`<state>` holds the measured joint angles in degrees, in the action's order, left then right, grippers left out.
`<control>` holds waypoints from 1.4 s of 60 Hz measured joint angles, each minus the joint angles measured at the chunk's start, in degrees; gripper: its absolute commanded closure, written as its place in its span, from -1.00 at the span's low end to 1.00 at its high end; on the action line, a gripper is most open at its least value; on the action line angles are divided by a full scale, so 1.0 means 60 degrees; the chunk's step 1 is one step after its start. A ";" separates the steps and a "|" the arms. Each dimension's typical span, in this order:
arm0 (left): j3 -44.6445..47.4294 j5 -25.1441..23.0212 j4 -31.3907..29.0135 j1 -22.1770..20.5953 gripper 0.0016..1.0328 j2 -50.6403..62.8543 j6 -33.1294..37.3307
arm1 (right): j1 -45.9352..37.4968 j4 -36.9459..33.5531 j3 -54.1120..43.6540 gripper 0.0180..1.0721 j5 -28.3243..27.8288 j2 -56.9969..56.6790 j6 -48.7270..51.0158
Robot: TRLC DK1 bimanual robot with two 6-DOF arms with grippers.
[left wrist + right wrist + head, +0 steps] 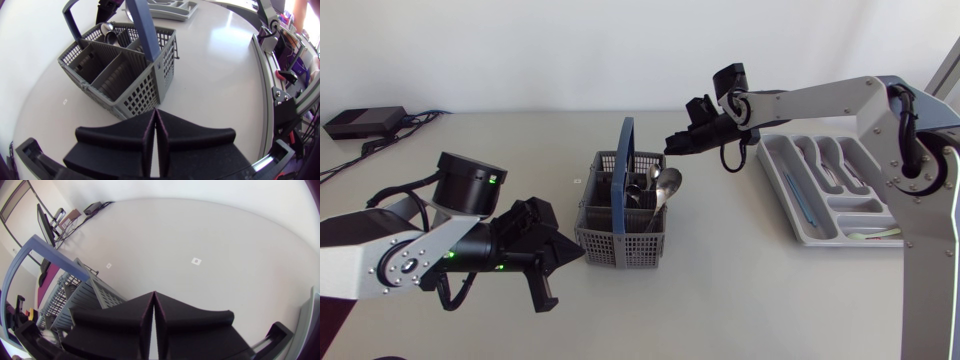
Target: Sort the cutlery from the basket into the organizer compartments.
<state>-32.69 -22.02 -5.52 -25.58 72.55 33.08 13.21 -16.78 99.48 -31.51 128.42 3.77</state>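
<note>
Grey mesh basket (620,248), blue-handled, holds several silver spoons (667,182).

At the centre of the head view, a grey plastic basket (620,240), its walls a matt open lattice, carries a smooth blue plastic handle (626,150). The spoons (665,185) inside are polished metal with a bright gleam. At right, the organizer (820,238) is pale grey plastic, smooth with a faint sheen. The table (520,140) is a matt, smooth off-white surface. The left gripper (575,255) and the right gripper (672,143) are matt black. The right arm (820,100) shows smooth, satin silver-grey links with black joints.
</note>
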 measured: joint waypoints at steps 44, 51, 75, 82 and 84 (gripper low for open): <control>0.0747 0.0047 0.0579 0.0062 0.94 -0.0193 -0.0007 | 0.0572 -0.0138 -0.2011 0.85 -0.0280 -0.1242 -0.0055; 0.0747 0.0233 0.1027 -0.0339 0.94 -0.0073 -0.0011 | 0.0499 -0.0138 -0.2011 0.85 -0.0138 -0.1242 -0.0058; 0.0747 0.1086 0.3359 -0.0091 0.94 0.1829 -0.0335 | 0.0117 -0.0095 -0.2007 0.85 0.0076 -0.1603 -0.0055; 0.0732 0.1246 0.3552 0.0576 0.94 0.2091 -0.0368 | 0.0091 -0.0084 -0.1963 0.85 0.0120 -0.1617 -0.0055; 0.0703 0.1260 0.3555 0.0747 0.94 0.2160 -0.0401 | 0.0091 -0.0069 -0.1927 0.85 0.0149 -0.1617 -0.0058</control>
<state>-28.47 -14.46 15.81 -21.10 85.52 30.68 13.76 -17.19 87.92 -30.61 118.72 3.42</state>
